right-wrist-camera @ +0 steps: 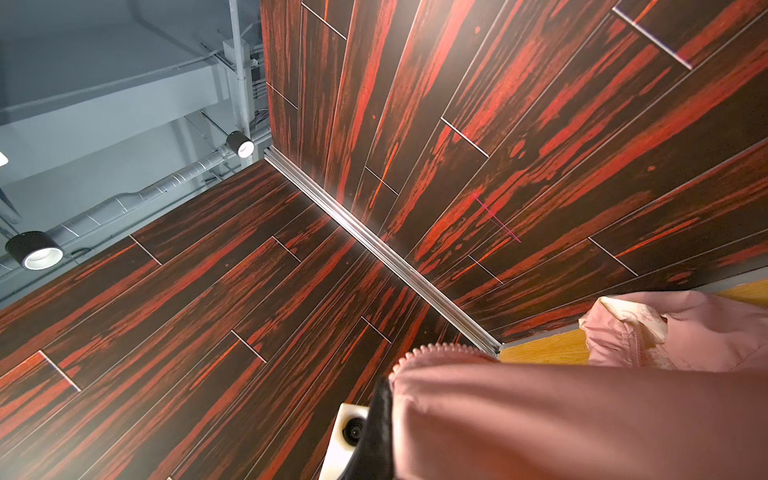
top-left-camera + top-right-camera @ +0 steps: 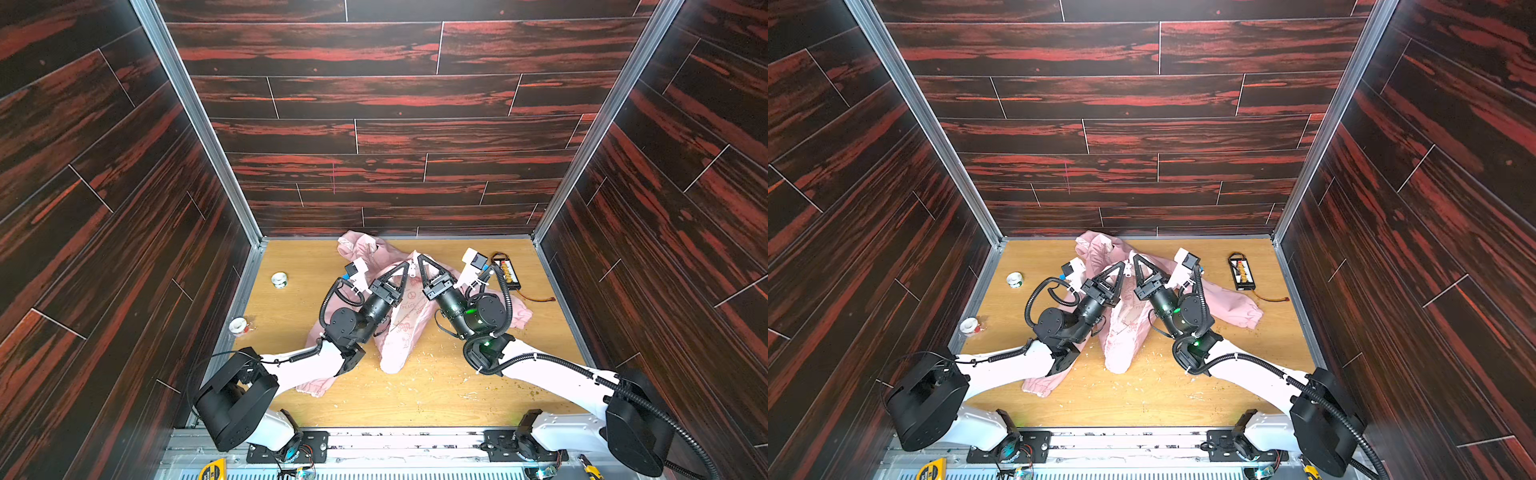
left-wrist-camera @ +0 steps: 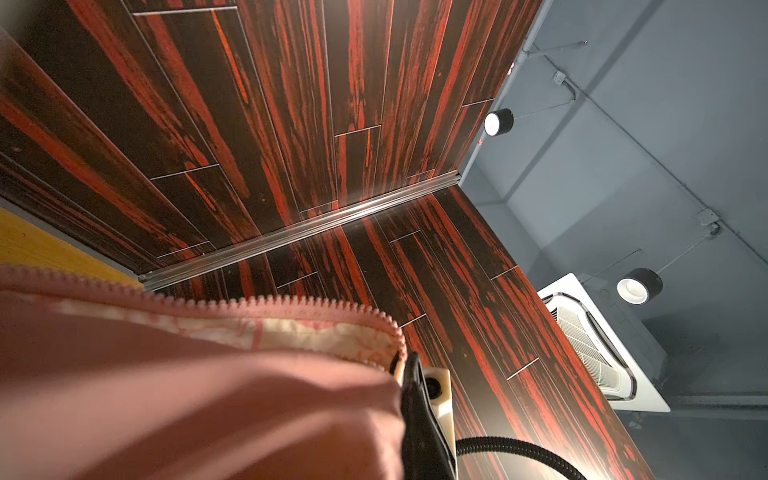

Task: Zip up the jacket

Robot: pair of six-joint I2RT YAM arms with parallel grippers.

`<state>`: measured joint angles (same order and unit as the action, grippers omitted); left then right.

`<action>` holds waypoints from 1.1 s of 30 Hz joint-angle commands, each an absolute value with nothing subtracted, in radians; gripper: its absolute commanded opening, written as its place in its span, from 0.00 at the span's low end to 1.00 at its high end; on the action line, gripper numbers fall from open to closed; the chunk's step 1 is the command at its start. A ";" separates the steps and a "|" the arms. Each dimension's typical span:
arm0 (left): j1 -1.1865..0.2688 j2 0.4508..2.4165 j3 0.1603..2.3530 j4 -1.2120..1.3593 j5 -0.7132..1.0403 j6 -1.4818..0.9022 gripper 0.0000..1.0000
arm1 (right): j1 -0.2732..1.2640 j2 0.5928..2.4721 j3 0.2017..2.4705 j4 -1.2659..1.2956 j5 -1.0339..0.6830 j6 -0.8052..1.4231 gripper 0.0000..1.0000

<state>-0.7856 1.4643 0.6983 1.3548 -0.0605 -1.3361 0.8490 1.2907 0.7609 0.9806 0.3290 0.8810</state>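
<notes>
The left claw is clenched on one front edge of the jacket. In the left wrist view a row of zipper teeth runs along the pink fabric right up to the black fingertip. The right claw is clenched on the other front edge, and its wrist view shows a short run of teeth curving over the fabric at the finger. In both top views the two claw tips stand just beside each other, angled toward one another above the middle of the desk.

The jacket's pale pink body hangs from them and spreads toward the near side, with printed lettering showing between the arms. Its hood lies crumpled against the back wall. One sleeve reaches out under the right arm, and another cuff lies beneath the left arm.

Two tape rolls sit near the desk's left edge. A black board with wires lies at the far right. Pale crumbs are scattered near the jacket.
</notes>
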 commanded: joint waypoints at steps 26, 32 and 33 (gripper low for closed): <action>-0.782 1.471 0.814 1.410 -0.001 -1.353 0.00 | 0.845 1.181 0.749 1.028 0.324 0.808 0.00; -0.771 1.503 0.892 1.410 0.047 -1.361 0.00 | 0.775 1.194 0.774 1.104 0.193 0.797 0.00; -0.767 1.508 0.906 1.410 0.054 -1.362 0.00 | 0.762 1.199 0.778 1.119 0.177 0.804 0.00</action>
